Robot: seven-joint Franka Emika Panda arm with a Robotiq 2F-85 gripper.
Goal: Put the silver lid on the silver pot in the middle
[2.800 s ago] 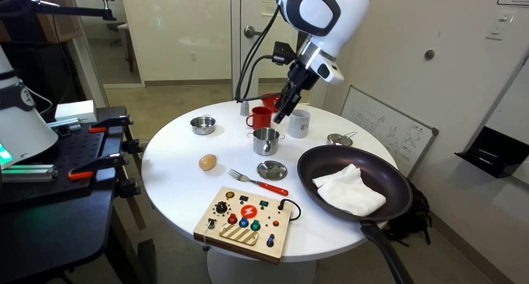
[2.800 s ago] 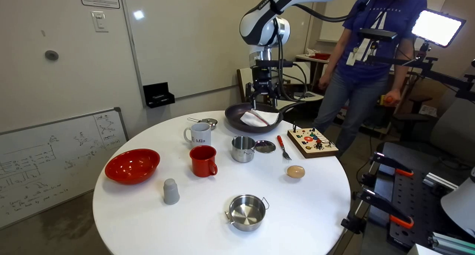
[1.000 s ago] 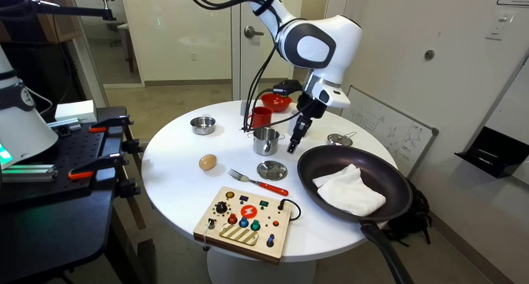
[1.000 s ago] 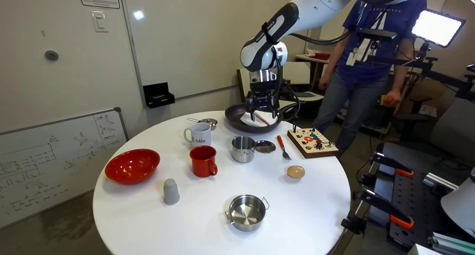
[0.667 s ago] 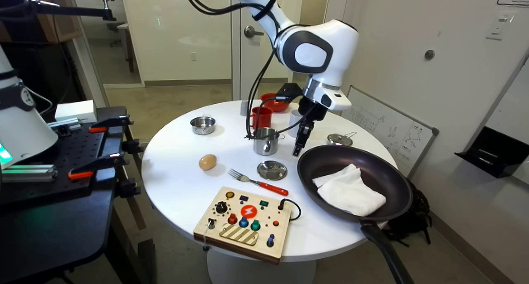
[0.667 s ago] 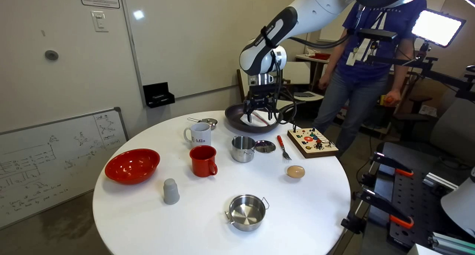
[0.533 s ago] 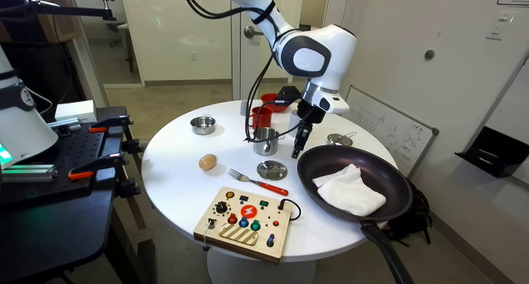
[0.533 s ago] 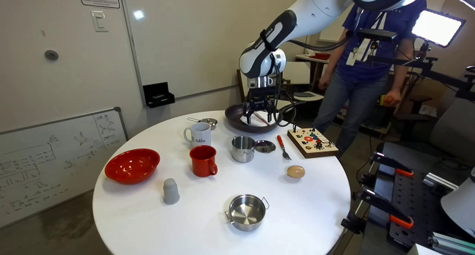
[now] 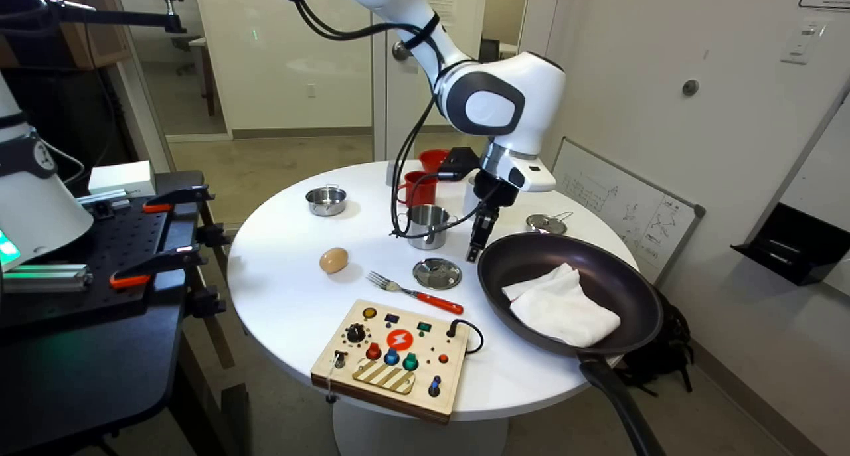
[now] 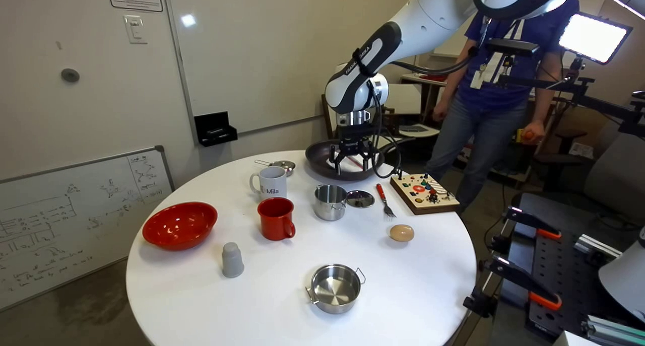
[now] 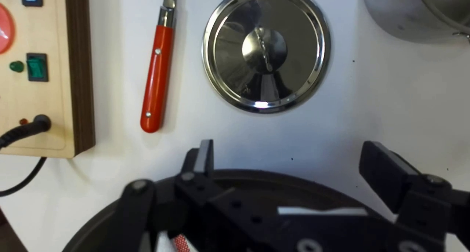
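Tabletop (image 10: 272,290) — round, white — bears silver lid (image 11: 266,50); whiteboard (image 10: 75,225) leans against wall (image 10: 101,104).

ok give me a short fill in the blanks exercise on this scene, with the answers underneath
1. The silver lid lies between the silver pot and the red-handled ____.
2. The white cloth lies inside the black ____.
3. The gripper holds nothing; its jaws are not shut but ____.

Answers: fork; pan; open.

"Mila" can be read on the white mug (image 10: 272,179) near the tool (image 10: 352,168); "FRANK" and "MIKA" are seen on the arm (image 10: 428,21) above it.
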